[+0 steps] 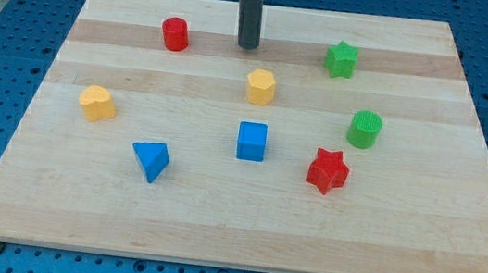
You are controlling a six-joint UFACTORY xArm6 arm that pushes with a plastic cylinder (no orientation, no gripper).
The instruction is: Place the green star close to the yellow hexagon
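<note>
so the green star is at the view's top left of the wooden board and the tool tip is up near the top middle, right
Not quite. The camera view shows the green star block at the view's top right of the wooden board; the block at the top left is the red cylinder. My tip, the tool's lower end, is indeed near the top middle.

Viewpoint: one camera, raised, beyond the board's (pixel 243 220) bottom edge.
Facing: obliquely downward toward the view's top.
Coverage: whole board, fairly near.
</note>
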